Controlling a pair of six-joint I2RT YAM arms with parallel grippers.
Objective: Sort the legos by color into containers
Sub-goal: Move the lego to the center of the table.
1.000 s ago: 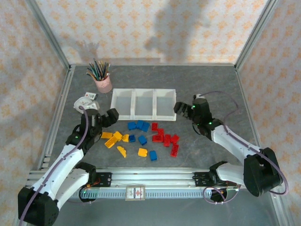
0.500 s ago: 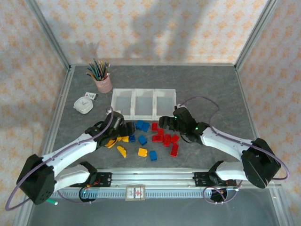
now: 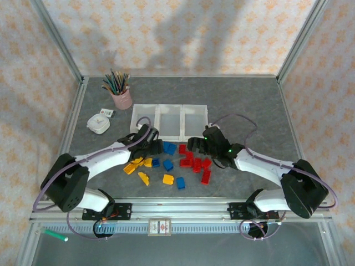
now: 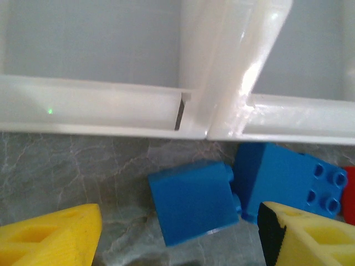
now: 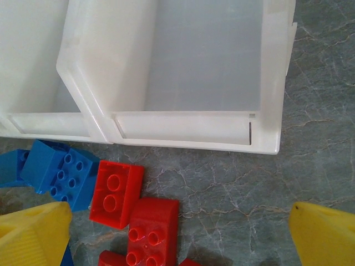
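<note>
Legos point(image 3: 168, 163) loose on table point(image 3: 238, 100), all just in front of containers point(image 3: 182, 122): blues nearest the front wall by the middle bin, reds in front of the right bin, yellows in front of the left bin and slightly further out. Left gripper point(image 3: 151, 143) low at the front wall, where left and middle bins join. Fingers point(image 4: 50, 238) apart, straddling a blue brick point(image 4: 194, 202) lying just short of that wall; visible gap on both sides, so not clamped on it. Second blue brick point(image 4: 283, 183) touching the first on its right, also just in front of the wall. Right gripper point(image 3: 195, 145) down in front of the right bin, fingers point(image 5: 33, 233) spread wide, gripping nothing. Red bricks point(image 5: 116, 194) on the table between those fingers, close to the right bin's front wall. Pink cup point(image 3: 121, 98) of pencils beyond the containers' left end, toward the far side.
</note>
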